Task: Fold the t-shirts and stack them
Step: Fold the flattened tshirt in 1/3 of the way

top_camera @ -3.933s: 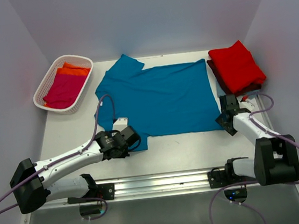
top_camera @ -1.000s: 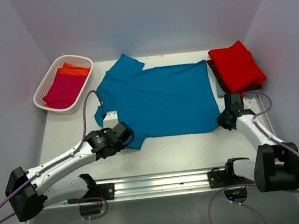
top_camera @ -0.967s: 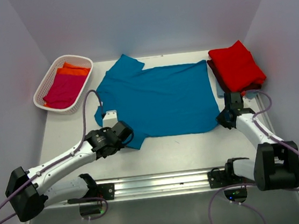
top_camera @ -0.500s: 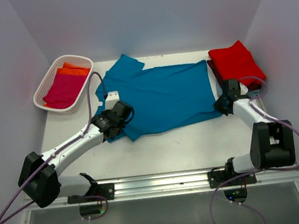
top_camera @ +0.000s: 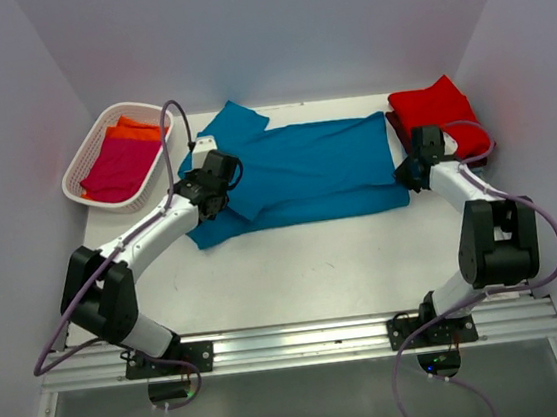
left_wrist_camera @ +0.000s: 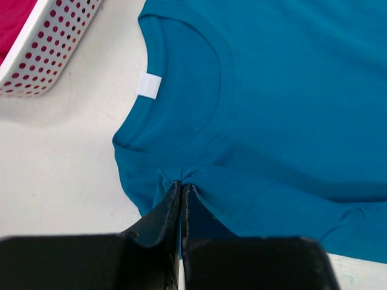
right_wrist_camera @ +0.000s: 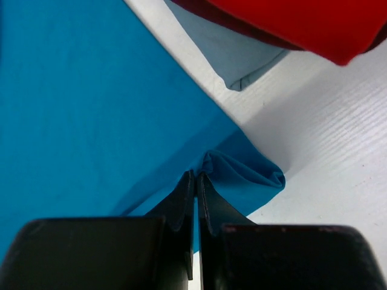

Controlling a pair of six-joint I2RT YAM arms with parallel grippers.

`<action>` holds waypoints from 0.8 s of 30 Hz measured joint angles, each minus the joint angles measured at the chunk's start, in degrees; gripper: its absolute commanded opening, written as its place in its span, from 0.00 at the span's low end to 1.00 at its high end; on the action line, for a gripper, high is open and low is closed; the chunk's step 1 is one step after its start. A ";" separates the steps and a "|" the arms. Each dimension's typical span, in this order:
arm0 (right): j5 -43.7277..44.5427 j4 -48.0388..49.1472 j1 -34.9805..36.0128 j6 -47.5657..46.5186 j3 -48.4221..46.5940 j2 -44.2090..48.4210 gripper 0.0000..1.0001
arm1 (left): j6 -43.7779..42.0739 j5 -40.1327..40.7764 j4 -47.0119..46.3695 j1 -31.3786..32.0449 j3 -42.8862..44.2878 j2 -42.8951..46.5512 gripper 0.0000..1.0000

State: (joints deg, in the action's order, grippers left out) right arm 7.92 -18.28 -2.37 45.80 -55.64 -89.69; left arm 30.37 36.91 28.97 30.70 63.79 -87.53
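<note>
Grips the teal t-shirt [top_camera: 304, 165] at both ends, lying across mid-table with long axis left to right, between the white basket [top_camera: 71, 170] and the folded red shirt [top_camera: 433, 110]. Keeps the left gripper [left_wrist_camera: 182, 187] fully closed on a cloth fold just below the collar, the right gripper [right_wrist_camera: 195, 176] fully closed on the hem corner beside the red shirt. Seems to call for carrying both ends together, away from the bases, across the short axis.

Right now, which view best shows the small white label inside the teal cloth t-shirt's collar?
Left wrist: the white label lies clear inside the teal t-shirt's collar. Top external: not discernible. Right wrist: not in frame.
</note>
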 measured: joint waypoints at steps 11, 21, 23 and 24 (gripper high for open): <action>0.22 0.22 -0.72 -0.02 -2.86 -2.62 0.00 | -2.95 -1.31 -2.93 -3.93 5.42 -6.86 0.00; 0.00 1.49 -1.07 0.00 -6.03 -7.30 0.00 | -4.63 -3.13 -4.13 -5.46 10.05 -11.34 0.00; -0.11 1.97 -1.07 0.00 -6.78 -8.79 0.00 | -4.70 -3.50 -4.31 -5.64 10.80 -12.20 0.00; -0.22 2.32 -1.07 0.00 -7.02 -9.55 0.00 | -4.72 -3.67 -4.35 -5.73 10.97 -12.57 0.00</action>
State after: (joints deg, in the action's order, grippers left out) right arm 7.70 -15.97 -3.44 45.80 -62.65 -99.24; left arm 25.65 33.23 24.62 24.97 74.76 -100.09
